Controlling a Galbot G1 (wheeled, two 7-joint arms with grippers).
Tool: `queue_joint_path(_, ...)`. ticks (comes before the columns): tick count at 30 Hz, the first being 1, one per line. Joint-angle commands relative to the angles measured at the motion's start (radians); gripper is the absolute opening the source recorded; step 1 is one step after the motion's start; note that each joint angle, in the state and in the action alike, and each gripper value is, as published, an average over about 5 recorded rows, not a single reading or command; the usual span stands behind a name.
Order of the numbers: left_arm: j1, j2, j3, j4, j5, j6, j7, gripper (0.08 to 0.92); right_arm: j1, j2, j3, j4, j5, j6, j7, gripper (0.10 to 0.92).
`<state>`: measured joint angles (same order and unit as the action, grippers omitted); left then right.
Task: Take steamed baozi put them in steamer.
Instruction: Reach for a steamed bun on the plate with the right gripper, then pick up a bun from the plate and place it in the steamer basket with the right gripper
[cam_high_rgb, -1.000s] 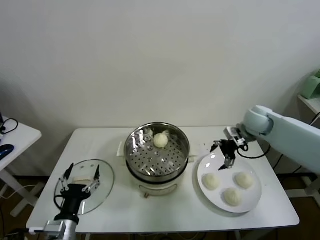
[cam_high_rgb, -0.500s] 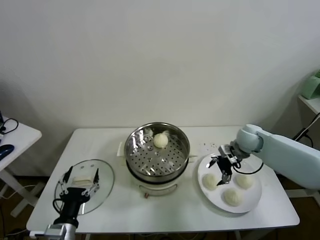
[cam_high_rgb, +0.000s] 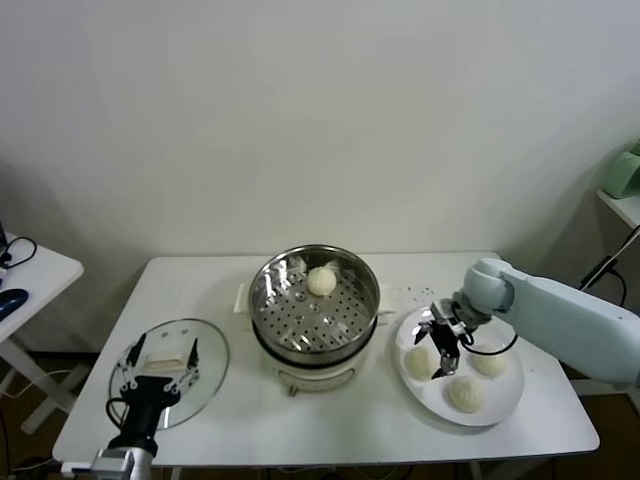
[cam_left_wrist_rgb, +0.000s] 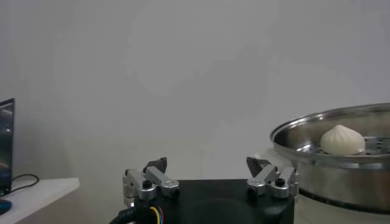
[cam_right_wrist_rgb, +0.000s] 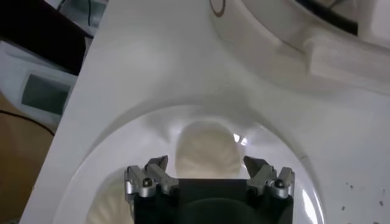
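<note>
1. the right hand (cam_high_rgb: 441, 345) hangs low over the white plate (cam_high_rgb: 505, 400) near the table's (cam_high_rgb: 330, 425) right edge, its fingers (cam_right_wrist_rgb: 155, 170) spread wide on either side of one steamed baozi (cam_right_wrist_rgb: 207, 152), not pressing on it.
2. in the head view that bun (cam_high_rgb: 420, 361) lies on the plate's side nearest the steamer, with two more baozi beside it: one (cam_high_rgb: 466, 394) toward the table's front edge, one (cam_high_rgb: 490, 362) toward the right edge.
3. the steamer (cam_high_rgb: 314, 300) stands at the table's middle, open, with a fourth baozi (cam_high_rgb: 321, 281) on its perforated tray, toward the back rim.
4. the left hand (cam_high_rgb: 160, 362) waits over the glass lid (cam_high_rgb: 205, 355) at the table's front left corner, fingers (cam_left_wrist_rgb: 152, 176) wide apart and holding nothing.
</note>
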<state>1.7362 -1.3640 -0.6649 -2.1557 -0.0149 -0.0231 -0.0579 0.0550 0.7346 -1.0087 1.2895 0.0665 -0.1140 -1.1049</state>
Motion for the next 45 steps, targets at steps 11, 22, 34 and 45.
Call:
queue_joint_path(11, -0.002, 0.003, 0.006, -0.003, 0.000, 0.005, -0.009, 0.823, -0.015, 0.028, 0.002, -0.038, -0.026, 0.007, 0.003, 0.753)
queue_joint_path(22, -0.001, 0.002, 0.004, -0.014, -0.006, 0.014, -0.010, 0.823, -0.013, 0.040, 0.006, -0.048, -0.025, 0.007, 0.010, 0.701)
queue_joint_path(34, 0.001, 0.002, 0.003, -0.011, -0.006, 0.013, -0.009, 0.823, 0.044, -0.010, 0.005, -0.012, 0.071, -0.002, 0.013, 0.670)
queue_joint_path(45, 0.003, 0.009, 0.004, -0.005, -0.024, 0.012, -0.004, 0.823, 0.514, -0.099, -0.258, 0.023, 0.472, -0.040, 0.013, 0.653)
